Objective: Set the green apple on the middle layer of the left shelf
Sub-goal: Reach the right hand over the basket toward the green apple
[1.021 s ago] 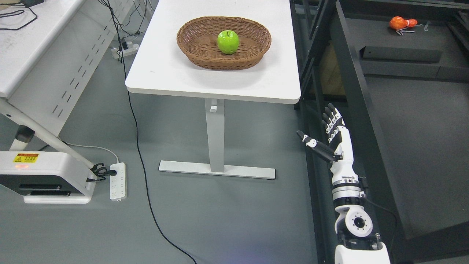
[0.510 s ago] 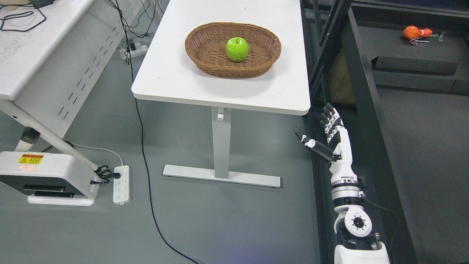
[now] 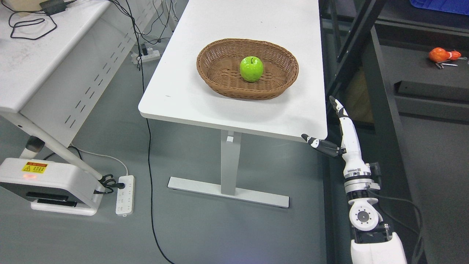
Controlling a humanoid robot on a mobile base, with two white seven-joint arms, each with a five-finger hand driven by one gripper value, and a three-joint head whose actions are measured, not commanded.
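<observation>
A green apple (image 3: 251,69) sits in the middle of an oval brown wicker basket (image 3: 223,80) on a white table (image 3: 205,99). My right hand (image 3: 335,126) is raised beside the table's near right corner, below and to the right of the basket. Its fingers (image 3: 338,108) are stretched out and the thumb points left; it holds nothing. The arm comes up from the lower right. A dark shelf frame (image 3: 377,73) stands just right of the table.
A white desk (image 3: 40,73) with cables stands at the left, with a white machine base (image 3: 47,183) and a power strip (image 3: 125,194) on the grey floor. A black cable (image 3: 150,176) runs across the floor. An orange object (image 3: 441,55) lies at the right.
The whole picture has shifted down and right, so the camera moved. My right hand turned edge-on; the apple stays in the basket.
</observation>
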